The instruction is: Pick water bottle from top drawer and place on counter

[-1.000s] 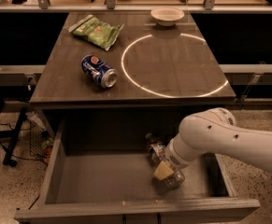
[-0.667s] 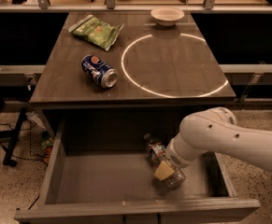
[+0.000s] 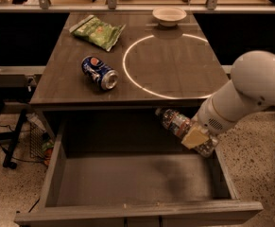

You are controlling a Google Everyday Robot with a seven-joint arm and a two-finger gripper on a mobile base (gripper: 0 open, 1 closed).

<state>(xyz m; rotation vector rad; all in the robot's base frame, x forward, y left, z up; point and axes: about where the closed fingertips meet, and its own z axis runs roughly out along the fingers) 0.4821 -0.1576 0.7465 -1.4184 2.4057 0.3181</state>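
Over the top drawer [image 3: 127, 179], the pincer [image 3: 196, 137] covers the middle of the water bottle [image 3: 173, 121].

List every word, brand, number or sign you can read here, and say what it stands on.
No text can be read clearly.
Blue can: round red, white and blue logo, letters too blurred to read.
Green bag: print too blurred to read.
Water bottle, held by the pincer above the top drawer: label too blurred to read.
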